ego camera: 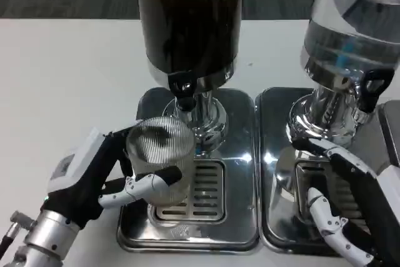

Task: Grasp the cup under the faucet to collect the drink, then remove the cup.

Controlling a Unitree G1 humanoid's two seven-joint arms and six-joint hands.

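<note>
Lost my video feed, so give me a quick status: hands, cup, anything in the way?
Left robot hand grips the cup under the dark dispenser's faucet. Right robot hand open, over the neighbouring drip tray. Nothing in the way.

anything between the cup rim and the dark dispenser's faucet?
Nothing. In the head view the gap from the faucet down to the cup is bare; the left hand holds the cup by its side.

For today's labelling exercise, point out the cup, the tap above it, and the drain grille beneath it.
cup (161, 154), head view, ribbed glass side wall
tap (182, 87), head view, black lever body
drain grille (206, 186), head view, bare slots right of the cup
</note>
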